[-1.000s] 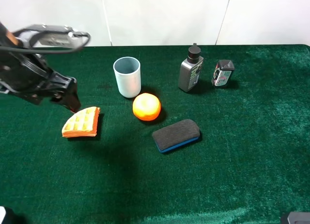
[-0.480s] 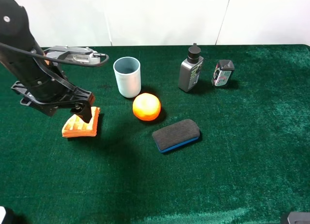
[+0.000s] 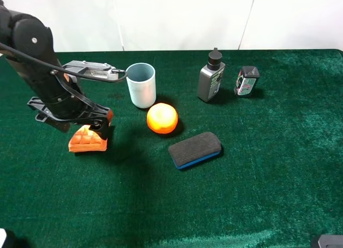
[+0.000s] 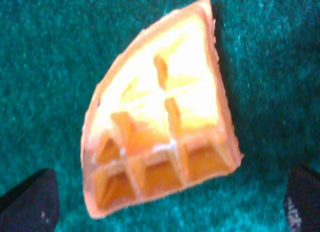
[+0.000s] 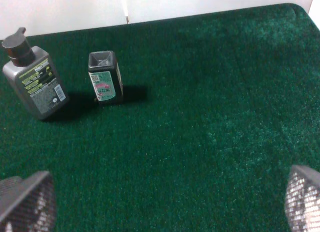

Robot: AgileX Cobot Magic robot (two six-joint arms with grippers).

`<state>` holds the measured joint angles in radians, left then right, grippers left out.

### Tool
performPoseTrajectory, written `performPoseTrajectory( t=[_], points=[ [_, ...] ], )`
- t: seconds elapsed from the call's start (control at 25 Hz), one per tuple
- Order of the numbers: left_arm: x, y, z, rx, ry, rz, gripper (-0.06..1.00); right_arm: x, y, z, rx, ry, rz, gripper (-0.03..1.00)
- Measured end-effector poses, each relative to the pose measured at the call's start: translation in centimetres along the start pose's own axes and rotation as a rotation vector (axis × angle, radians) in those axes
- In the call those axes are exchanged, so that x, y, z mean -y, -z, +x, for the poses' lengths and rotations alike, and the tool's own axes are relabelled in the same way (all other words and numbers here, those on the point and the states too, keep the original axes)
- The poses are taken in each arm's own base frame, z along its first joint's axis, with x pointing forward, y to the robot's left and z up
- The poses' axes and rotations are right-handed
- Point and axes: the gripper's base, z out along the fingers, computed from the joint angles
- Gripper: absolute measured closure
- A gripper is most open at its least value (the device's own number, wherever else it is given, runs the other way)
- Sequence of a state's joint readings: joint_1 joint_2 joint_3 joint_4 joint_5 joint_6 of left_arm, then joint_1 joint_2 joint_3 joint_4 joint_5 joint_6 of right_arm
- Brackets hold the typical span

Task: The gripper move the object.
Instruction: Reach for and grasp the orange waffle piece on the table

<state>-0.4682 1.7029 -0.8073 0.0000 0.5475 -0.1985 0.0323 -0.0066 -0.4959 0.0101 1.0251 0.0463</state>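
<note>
The orange-yellow waffle wedge (image 3: 86, 142) lies flat on the green cloth at the left. My left gripper (image 3: 86, 129) hangs right over it, and the arm hides its upper part. In the left wrist view the waffle (image 4: 160, 117) fills the frame, with its grid facing up. The left gripper (image 4: 165, 206) is open there, with one dark fingertip (image 4: 27, 202) on each side of the wedge and apart from it. My right gripper (image 5: 165, 202) is open and empty above bare cloth.
A light blue cup (image 3: 141, 84) stands behind and to the right of the waffle. An orange ball (image 3: 162, 118) and a dark eraser with a blue base (image 3: 194, 149) lie to its right. A grey bottle (image 3: 210, 76) and a small dark container (image 3: 246, 81) stand at the back.
My left arm has swung in from the left and come down over the waffle, so the open fingers now straddle it. The waffle has not moved.
</note>
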Motion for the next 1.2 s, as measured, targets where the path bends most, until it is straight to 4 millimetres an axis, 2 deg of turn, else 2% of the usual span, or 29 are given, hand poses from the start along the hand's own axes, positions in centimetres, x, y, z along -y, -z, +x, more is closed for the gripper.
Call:
performPoseTrajectory(
  t=[0.96, 1.2],
  points=[
    [0.0, -5.2, -0.1, -0.036, 0.047, -0.006, -0.01, 0.0, 0.0, 0.0, 0.0, 0.0, 0.0, 0.27],
    [0.1, -5.4, -0.1, -0.043, 0.051, -0.006, 0.07, 0.0, 0.0, 0.0, 0.0, 0.0, 0.0, 0.27]
  ],
)
